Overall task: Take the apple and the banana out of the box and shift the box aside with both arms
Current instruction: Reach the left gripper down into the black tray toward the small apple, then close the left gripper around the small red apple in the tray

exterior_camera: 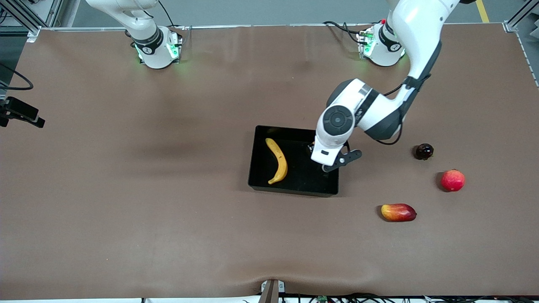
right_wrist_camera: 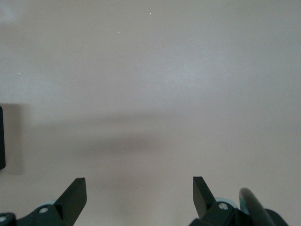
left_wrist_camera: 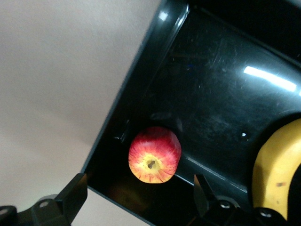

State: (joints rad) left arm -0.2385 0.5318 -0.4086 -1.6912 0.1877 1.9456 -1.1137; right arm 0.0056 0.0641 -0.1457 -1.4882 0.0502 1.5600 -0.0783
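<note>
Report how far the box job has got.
Done: nothing; the banana and apple both lie in the box. In hand: the left pincer hangs open over the apple. The right pincer waits open over bare table. Left: both fruits out, box aside.

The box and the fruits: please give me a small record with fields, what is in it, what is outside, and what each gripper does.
box: black open bin near the table's middle
in box: banana; apple in a corner at the left arm's end
outside box: dark round fruit, red round fruit, red-yellow oblong fruit, all on the table toward the left arm's end
left gripper: open, over the apple, not touching it
right gripper: open, over bare table, waiting
</note>
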